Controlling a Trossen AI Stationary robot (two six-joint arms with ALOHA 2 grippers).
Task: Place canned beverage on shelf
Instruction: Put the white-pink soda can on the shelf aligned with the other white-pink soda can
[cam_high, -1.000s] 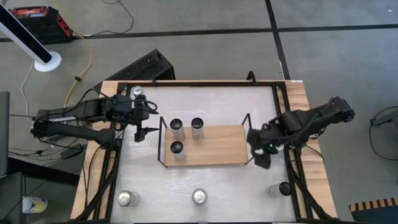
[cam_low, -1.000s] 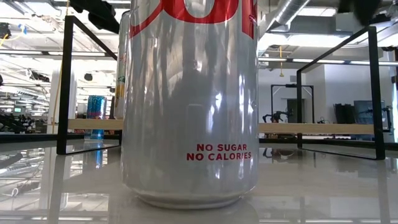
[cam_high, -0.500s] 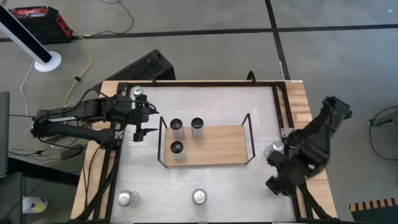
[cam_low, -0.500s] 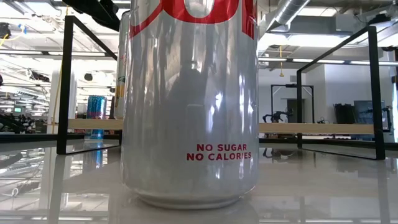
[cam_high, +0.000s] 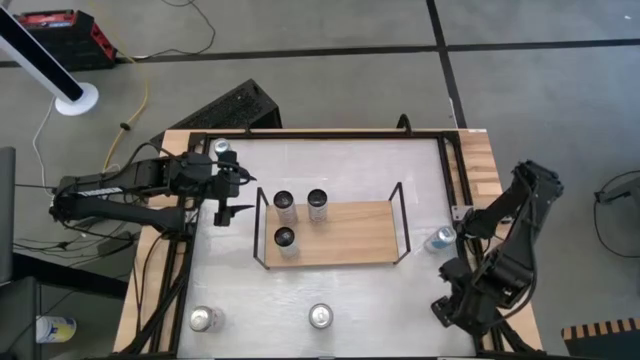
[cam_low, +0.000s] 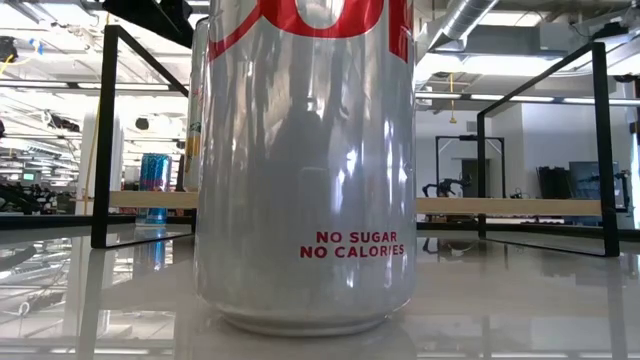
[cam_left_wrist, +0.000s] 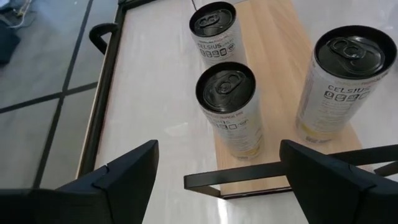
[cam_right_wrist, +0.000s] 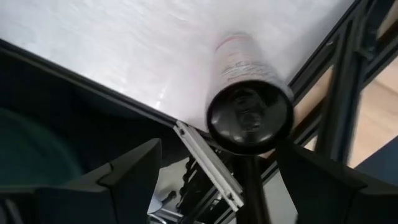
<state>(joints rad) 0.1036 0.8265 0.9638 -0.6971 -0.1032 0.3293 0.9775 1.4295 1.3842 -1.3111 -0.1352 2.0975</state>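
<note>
The shelf (cam_high: 345, 235), a light-wood board in a black wire frame, stands mid-table with three cans upright on it (cam_high: 284, 202) (cam_high: 318, 203) (cam_high: 285, 238). My left gripper (cam_high: 225, 197) hovers open just off the shelf's left end; its wrist view shows those cans (cam_left_wrist: 229, 106) ahead of the open fingers. My right gripper (cam_high: 452, 305) hangs open over the near right corner, pointing down. A dark-topped can (cam_right_wrist: 249, 115) stands on the table below it, beyond the gap between the fingers, untouched.
Loose cans stand at the near left (cam_high: 205, 318), near middle (cam_high: 320, 316), far left (cam_high: 222, 148) and right edge (cam_high: 440, 238). The near-middle can (cam_low: 305, 170) fills the low view. A black rail (cam_high: 455, 190) frames the table.
My right gripper has swung from the shelf's right end toward the table's near right corner, sinking a little and rolling about its own axis. It now covers the dark-topped can there. The can at the right edge, hidden under the arm before, shows again.
</note>
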